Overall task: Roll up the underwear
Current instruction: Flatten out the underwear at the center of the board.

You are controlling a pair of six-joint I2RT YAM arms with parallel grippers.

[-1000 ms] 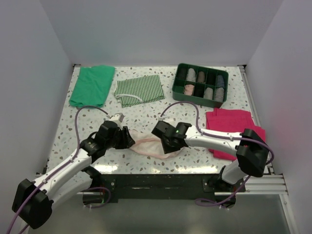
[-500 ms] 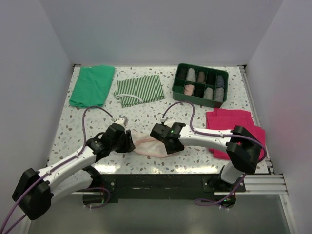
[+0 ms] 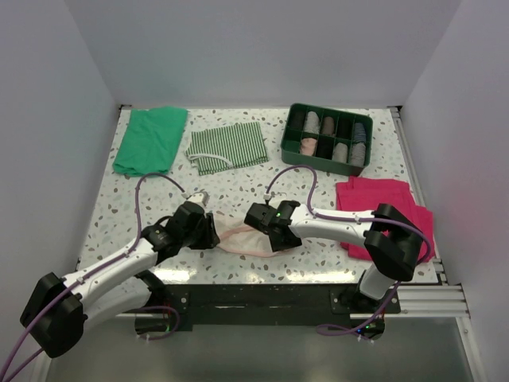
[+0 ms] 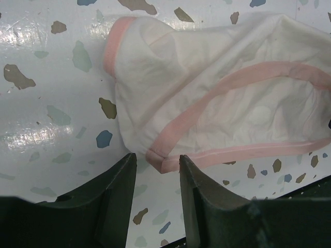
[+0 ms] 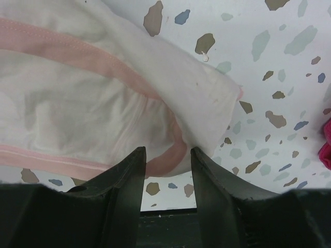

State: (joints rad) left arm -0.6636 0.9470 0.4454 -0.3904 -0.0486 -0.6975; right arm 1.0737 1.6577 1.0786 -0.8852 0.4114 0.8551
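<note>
Pretty plain setup: a white terrazzo table (image 3: 238, 185) with brown, green and blue flecks, boxed in by a blank pale back wall (image 3: 262, 48), left wall (image 3: 48, 119) and right wall (image 3: 469, 103). The top's glossy, with bright glare (image 4: 31, 139) on it. A black rail (image 3: 254, 304) runs along the near edge.

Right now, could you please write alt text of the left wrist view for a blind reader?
The pale underwear with pink edging lies loosely spread on the speckled table, one hemmed corner just ahead of the open left gripper. Its two dark fingers fill the bottom edge.
</note>
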